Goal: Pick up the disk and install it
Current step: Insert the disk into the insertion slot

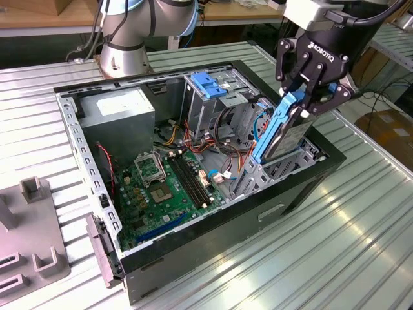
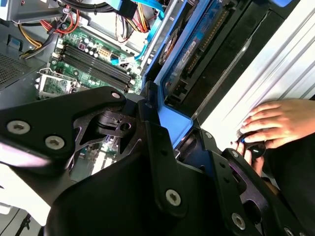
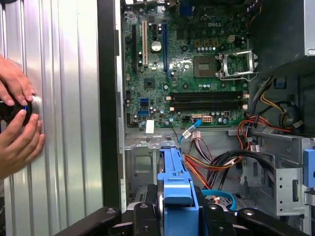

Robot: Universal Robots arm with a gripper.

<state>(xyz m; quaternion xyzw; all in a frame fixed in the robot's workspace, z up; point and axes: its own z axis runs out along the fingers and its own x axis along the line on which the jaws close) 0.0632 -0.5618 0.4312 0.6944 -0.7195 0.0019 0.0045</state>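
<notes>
— What did the table (image 1: 361,245) look like?
— Ribbed metal; an open case (image 1: 213,252) lay on it; a person's hands (image 3: 19,142) held a dark object on the ribs just beside the case wall.
— And the disk (image 1: 290,132)?
— Clenched in the claw (image 1: 314,95); tilted, lower end at the bay (image 1: 281,171) near the case's edge; cables (image 1: 226,139) close by.

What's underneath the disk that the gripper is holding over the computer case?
Under the disk, held tilted by the gripper, sits a grey metal drive bay at the case's corner, with orange and red cables beside it. The disk covers the bay's inside.
</notes>
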